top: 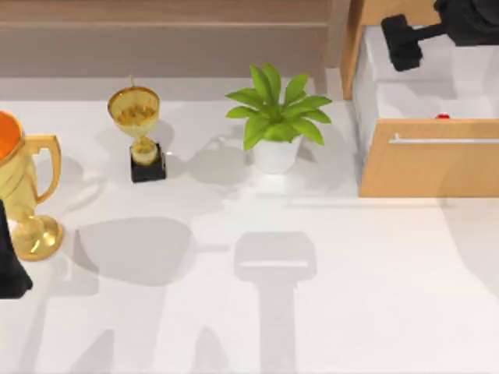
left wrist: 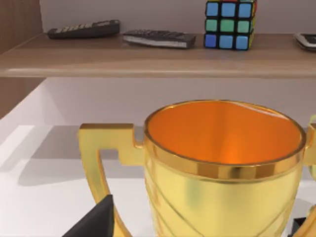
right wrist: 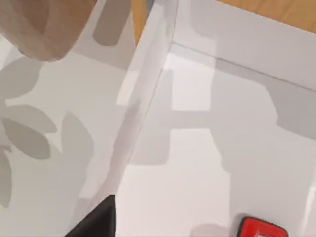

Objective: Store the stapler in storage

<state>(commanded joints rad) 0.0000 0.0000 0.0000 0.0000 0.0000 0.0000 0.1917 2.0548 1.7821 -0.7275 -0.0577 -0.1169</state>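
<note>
The stapler [top: 443, 117] is a small red block lying on the white floor of the storage [top: 429, 167], a tan drawer cabinet at the right whose drawer is pulled out. The right wrist view shows the stapler [right wrist: 261, 229] resting alone on the drawer floor. My right gripper [top: 401, 43] hovers over the drawer's back left part, open and holding nothing; one dark fingertip [right wrist: 96, 222] shows above the drawer's side wall. My left gripper [top: 12, 269] is parked at the table's left edge, open, right by a large gold trophy.
The large gold trophy [top: 27, 195] stands at far left, a small gold trophy [top: 140, 128] on a black base behind the middle left, and a potted plant [top: 277, 117] beside the cabinet. A wall shelf [left wrist: 158, 54] holds remotes and a colour cube [left wrist: 229, 23].
</note>
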